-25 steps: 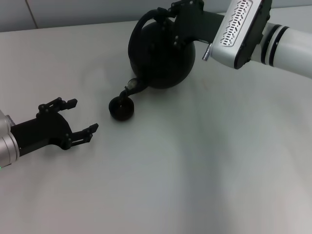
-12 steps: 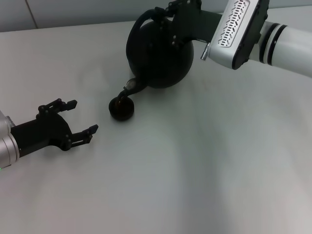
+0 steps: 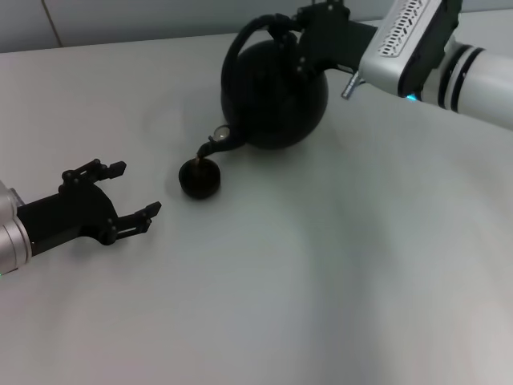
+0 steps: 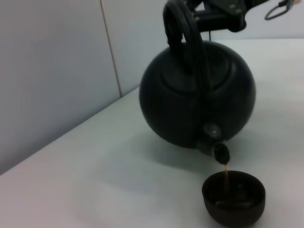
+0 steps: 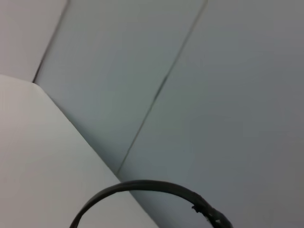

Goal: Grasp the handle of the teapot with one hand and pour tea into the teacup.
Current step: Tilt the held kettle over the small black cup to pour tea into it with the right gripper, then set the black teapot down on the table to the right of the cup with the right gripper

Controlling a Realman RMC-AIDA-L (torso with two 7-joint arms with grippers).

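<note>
The round matte-black teapot point(image 3: 276, 95) hangs tilted in the air, its short spout point(image 3: 216, 144) low over the small black teacup point(image 3: 199, 177) on the table. My right gripper point(image 3: 298, 26) is shut on the arched handle point(image 3: 244, 40) at the top. In the left wrist view a thin dark stream of tea point(image 4: 225, 176) falls from the spout point(image 4: 219, 151) into the teacup point(image 4: 233, 198), below the teapot point(image 4: 197, 97). The handle also shows in the right wrist view point(image 5: 147, 190). My left gripper point(image 3: 132, 192) is open and empty, on the left of the cup, apart from it.
The white table point(image 3: 321, 281) spreads wide to the front and right. A pale panelled wall point(image 4: 57, 71) stands behind the table's far edge.
My right gripper has shifted the teapot a little to the right and turned it slightly, and the spout still hangs over the cup with tea running. The left arm has not moved.
</note>
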